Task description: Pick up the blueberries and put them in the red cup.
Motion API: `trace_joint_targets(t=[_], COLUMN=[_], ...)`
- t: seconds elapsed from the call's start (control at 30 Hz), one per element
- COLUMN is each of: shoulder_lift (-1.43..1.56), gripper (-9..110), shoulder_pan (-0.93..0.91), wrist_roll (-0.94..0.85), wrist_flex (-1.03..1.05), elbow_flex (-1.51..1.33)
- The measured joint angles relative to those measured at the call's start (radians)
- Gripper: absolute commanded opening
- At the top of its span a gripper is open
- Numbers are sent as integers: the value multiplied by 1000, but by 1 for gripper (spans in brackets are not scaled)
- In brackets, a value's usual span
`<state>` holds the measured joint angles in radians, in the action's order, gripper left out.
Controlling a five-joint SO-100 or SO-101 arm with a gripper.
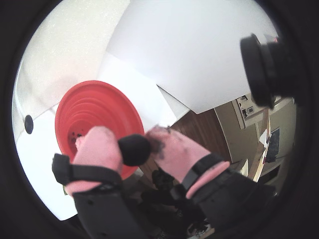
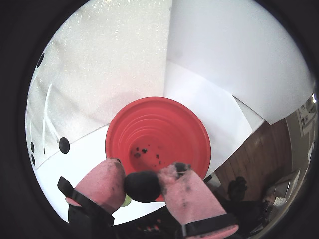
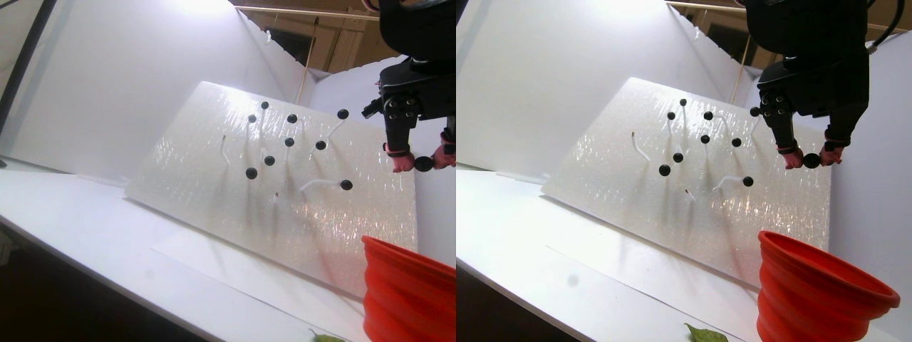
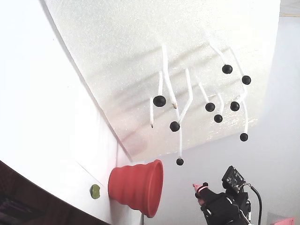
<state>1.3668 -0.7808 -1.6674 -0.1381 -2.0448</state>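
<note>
My gripper (image 1: 133, 142) is shut on one blueberry (image 1: 134, 149), a black ball pinched between the two pink padded fingers; the other wrist view shows the same blueberry (image 2: 142, 185) in the gripper (image 2: 144, 173). The red cup (image 2: 159, 129) lies right below, mouth open to both wrist views, with small dark specks on its bottom. In the stereo pair view the gripper (image 3: 424, 162) hangs high above the cup (image 3: 406, 285). Several more blueberries (image 3: 251, 173) stand on thin white stems on the tilted white foam board (image 3: 214, 199). The fixed view shows cup (image 4: 136, 187), berries (image 4: 159, 100) and gripper (image 4: 201, 192).
A small yellow-green blob (image 4: 95, 191) lies on the white table beside the cup. A green leaf (image 3: 324, 337) shows at the table's front edge. White walls stand behind and beside the board. A second camera (image 1: 261, 69) rides at the gripper's side.
</note>
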Motion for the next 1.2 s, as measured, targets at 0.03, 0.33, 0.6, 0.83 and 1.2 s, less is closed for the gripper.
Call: trace_joint_targets(t=[0.03, 0.33, 0.6, 0.83, 1.2], shoulder_lift=[-5, -32, -52, -54, -12], gripper=[13, 15, 19, 18, 17], shoulder_pan=[-5, -31, -40, -40, 25], wrist_roll=[-3, -26, -26, -44, -86], wrist_flex=[0, 0, -21, -28, -20], elbow_flex=[2, 5, 6, 6, 5])
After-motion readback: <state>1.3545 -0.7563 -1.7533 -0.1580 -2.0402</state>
